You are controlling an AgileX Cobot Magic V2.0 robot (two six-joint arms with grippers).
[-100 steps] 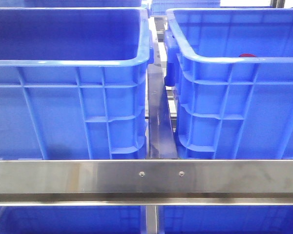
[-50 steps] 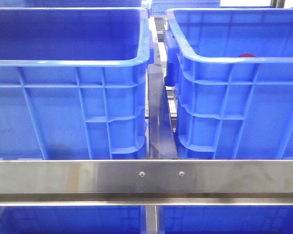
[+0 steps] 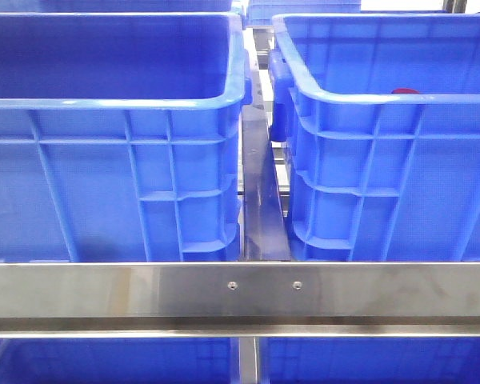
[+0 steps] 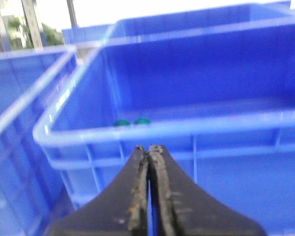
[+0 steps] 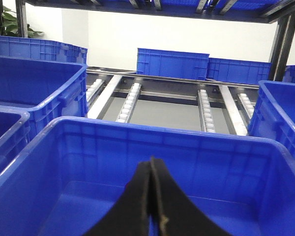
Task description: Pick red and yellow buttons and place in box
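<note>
Blue ribbed plastic crates on a steel rack, both grippers pressed shut and empty.

Front view: two large bright-blue crates stand side by side behind a brushed steel crossbar (image 3: 240,292), the left crate (image 3: 112,176) and the right crate (image 3: 392,176), each with gridded walls and a thick rounded rim. A sliver of a glossy red button (image 3: 406,91) peeps over the right crate's near rim, inside it; no yellow one shows. Left wrist view: the left gripper (image 4: 148,147) has its dark fingers closed together, holding nothing, near the wall of a blue crate with two small green round pieces (image 4: 132,121) on its floor. Right wrist view: the right gripper (image 5: 151,160) is likewise closed on nothing, above a blue crate; beyond lie roller tracks (image 5: 130,101) and more crates. No readable writing anywhere.
</note>
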